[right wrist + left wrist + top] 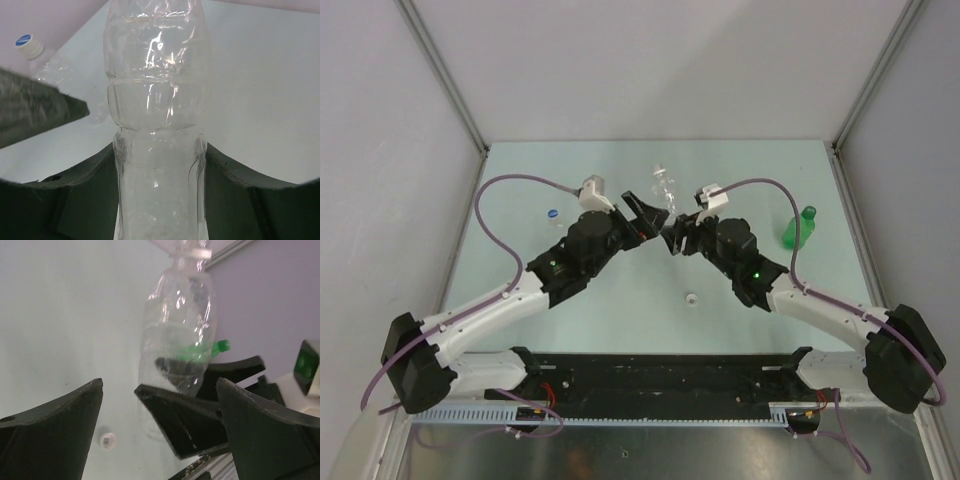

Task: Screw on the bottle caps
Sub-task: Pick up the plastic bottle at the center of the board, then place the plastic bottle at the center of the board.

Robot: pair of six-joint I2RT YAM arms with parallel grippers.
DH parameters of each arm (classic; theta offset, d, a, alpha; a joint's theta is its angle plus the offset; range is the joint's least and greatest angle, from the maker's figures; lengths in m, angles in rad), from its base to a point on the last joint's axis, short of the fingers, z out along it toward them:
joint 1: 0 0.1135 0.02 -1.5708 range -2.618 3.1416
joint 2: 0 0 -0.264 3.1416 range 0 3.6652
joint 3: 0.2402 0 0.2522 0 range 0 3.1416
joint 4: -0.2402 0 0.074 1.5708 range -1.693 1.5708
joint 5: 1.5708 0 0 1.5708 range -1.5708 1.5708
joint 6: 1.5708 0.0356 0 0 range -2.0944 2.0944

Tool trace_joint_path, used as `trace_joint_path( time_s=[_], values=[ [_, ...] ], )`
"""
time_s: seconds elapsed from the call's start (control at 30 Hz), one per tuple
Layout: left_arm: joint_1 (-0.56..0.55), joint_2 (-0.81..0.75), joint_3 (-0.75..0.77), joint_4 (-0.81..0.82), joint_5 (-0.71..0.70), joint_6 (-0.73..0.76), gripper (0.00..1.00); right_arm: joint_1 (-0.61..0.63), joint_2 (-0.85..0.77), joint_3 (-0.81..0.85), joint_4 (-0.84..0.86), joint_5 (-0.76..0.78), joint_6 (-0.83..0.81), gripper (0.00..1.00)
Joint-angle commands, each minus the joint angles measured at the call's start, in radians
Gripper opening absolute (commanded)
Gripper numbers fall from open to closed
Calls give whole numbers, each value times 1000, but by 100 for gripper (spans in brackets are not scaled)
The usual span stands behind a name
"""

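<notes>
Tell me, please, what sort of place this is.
Probably a robotics lab test cell: plain grey walls around a pale green table, with a left arm and right arm bolted at its near edge, reaching a clear bottle.

- A pale green worktop [630, 320] is shown.
- A green bottle [800, 228] is stood near its right edge.
- A loose white cap [691, 298] is laid mid-front.
- A clear capped bottle [553, 214] is placed toward the left.
</notes>
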Motion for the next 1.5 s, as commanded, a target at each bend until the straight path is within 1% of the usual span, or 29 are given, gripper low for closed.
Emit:
trace_joint_path(
  time_s=[0.0, 0.13, 0.3, 0.4, 0.43, 0.6, 0.7, 0.73, 0.77, 0.8, 0.83, 0.9, 0.93, 1.03, 1.1, 1.2, 1.27, 1.37, 1.47],
  values=[
    [-3, -70, -91, 225, -46, -68, 100, 41, -63, -52, 146, 10, -47, 58],
    [-1, -84, -97, 243, -89, -47, 100, 75, -115, -106, 213, 5, -80, 58],
    [-1, -52, -72, 259, -40, -39, 99, 100, -142, -128, 251, -122, -158, 58],
    [-2, -44, -60, 273, -16, -9, 95, 123, -149, -133, 240, -170, -209, 57],
    [-1, -44, -57, 278, -12, 4, 93, 130, -157, -137, 237, -178, -217, 57],
    [-1, -55, -60, 297, 2, 40, 74, 136, -206, -175, 269, -218, -225, 57],
    [-1, -60, -65, 306, 25, 53, 58, 136, -224, -180, 266, -238, -226, 59],
    [-2, -61, -66, 309, 35, 61, 51, 137, -227, -181, 260, -237, -225, 61],
    [-2, -64, -66, 311, 46, 71, 45, 137, -230, -181, 252, -229, -226, 66],
    [-2, -66, -66, 313, 53, 84, 40, 137, -234, -181, 242, -216, -226, 73],
    [-2, -70, -68, 314, 56, 97, 37, 136, -238, -181, 232, -200, -220, 80],
    [-1, -77, -67, 314, 48, 135, 35, 137, -250, -181, 204, -161, -199, 93],
    [-2, -77, -65, 316, 38, 170, 34, 137, -257, -181, 183, -148, -194, 96],
    [-1, -61, -44, 316, -21, 314, 34, 137, -282, -181, 76, -84, -185, 99],
    [-2, -34, -25, 319, -82, 422, 34, 137, -298, -181, -33, -9, -166, 99],
    [-2, 45, -12, 358, -179, 551, 35, 136, -319, -181, -185, 153, -115, 99],
    [-1, 119, -9, 407, -220, 630, 35, 137, -324, -181, -270, 276, -75, 99],
    [-2, 222, -29, 532, -202, 701, 35, 125, -328, -181, -362, 410, -33, 99],
    [-4, 273, -104, 733, -191, 734, 39, 98, -344, -181, -414, 436, -1, 99]
  ],
)
